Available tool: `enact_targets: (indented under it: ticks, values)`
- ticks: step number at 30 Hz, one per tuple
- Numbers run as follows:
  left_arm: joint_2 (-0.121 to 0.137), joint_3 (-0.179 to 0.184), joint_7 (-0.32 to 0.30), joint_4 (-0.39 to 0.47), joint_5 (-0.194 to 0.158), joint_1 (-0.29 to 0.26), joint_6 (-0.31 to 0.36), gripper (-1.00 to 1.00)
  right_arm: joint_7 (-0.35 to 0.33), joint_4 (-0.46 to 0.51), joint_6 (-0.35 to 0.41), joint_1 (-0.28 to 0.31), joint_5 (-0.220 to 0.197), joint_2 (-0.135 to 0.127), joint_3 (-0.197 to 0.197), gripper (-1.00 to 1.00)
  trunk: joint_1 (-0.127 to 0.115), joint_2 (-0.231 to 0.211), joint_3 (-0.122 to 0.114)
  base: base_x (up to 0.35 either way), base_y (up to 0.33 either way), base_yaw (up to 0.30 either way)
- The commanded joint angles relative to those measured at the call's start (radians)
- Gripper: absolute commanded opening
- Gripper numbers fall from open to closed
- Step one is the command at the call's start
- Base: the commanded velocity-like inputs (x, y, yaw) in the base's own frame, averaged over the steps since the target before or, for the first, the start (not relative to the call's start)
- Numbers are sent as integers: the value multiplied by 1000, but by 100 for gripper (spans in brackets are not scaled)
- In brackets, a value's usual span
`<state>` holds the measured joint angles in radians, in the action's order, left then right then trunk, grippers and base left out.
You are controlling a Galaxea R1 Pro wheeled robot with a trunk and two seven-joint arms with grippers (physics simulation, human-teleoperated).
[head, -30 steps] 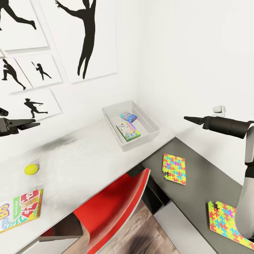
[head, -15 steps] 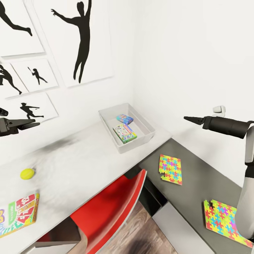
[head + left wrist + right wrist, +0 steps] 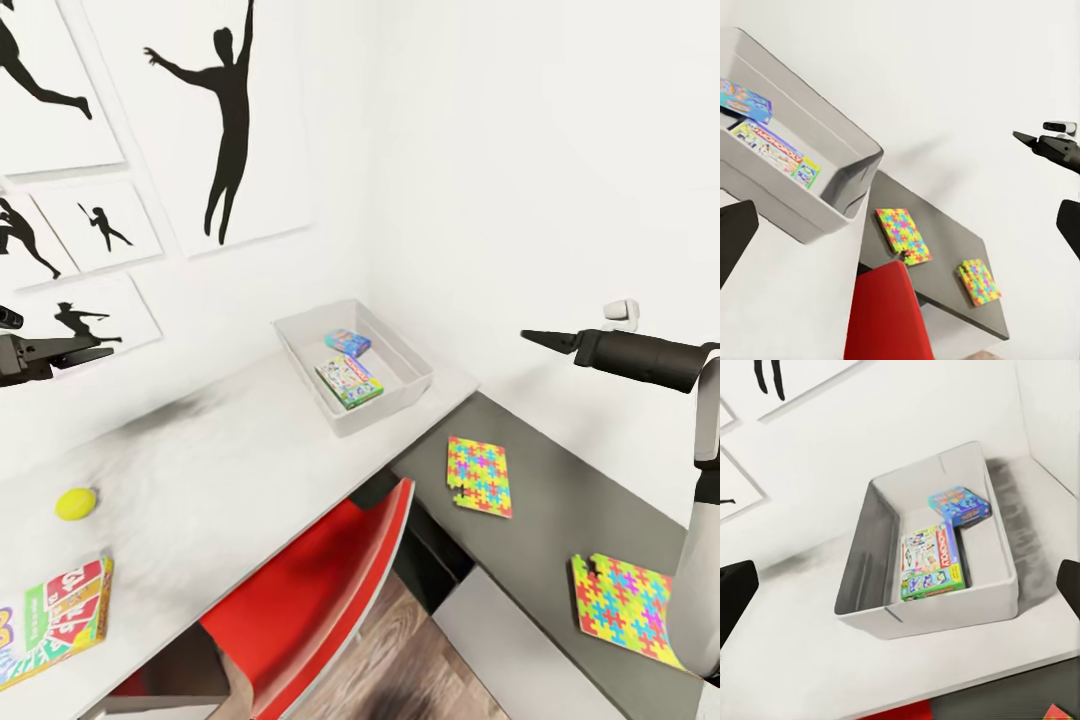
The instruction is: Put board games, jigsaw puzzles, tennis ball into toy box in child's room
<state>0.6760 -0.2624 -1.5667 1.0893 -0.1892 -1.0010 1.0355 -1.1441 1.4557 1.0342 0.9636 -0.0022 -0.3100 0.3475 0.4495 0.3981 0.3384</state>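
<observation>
Along the white wall runs the table [image 3: 250, 440], a pale grey top that steps down at the right to a dark grey end section [image 3: 560, 500]. A red chair [image 3: 310, 590] is pushed under the pale top near the step. Black silhouette posters [image 3: 215, 110] hang on the wall above the desk.

The toy box [image 3: 408, 352], a grey bin with flared sides, stands on the pale top at its far right end, against the wall. Two board games lie flat inside it: a green-edged one [image 3: 349, 382] nearer the robot and a blue one [image 3: 348, 342] behind it, close together. The SKIP-BO game [image 3: 55, 615] lies on the pale top at the near left, cut by the picture edge.

Two jigsaw puzzles lie flat on the dark section, well apart: one [image 3: 479, 476] near the step, the other [image 3: 622, 610] nearer the robot, beside the right arm.

The tennis ball [image 3: 75, 503] rests on the pale top, just beyond the SKIP-BO game and apart from it.

The left gripper [image 3: 88, 348] hangs above the left end of the desk, the right gripper [image 3: 535, 338] above the dark section; both are empty. In each wrist view the fingertips [image 3: 735, 600] sit at opposite picture edges, so the jaws stand wide.
</observation>
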Motion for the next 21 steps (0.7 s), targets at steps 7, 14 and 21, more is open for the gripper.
enact_targets:
  ticks: [7, 14, 21]
  values:
    - [0, 0, -4, 0, 1, -1, 11, 100, -3, 0, 6, 1, 0, 4, 1, 100, 1, 2, -9, -97, 112, -86]
    - [0, 0, -4, -5, 1, -1, 11, 100, -3, 0, 5, 1, 0, 13, 1, 100, 1, 2, -20, -89, 63, -86]
    - [3, 0, -4, -11, 1, -1, 11, 100, -3, 0, 4, 1, 1, 17, 1, 100, 1, 2, -32, -166, 123, -86]
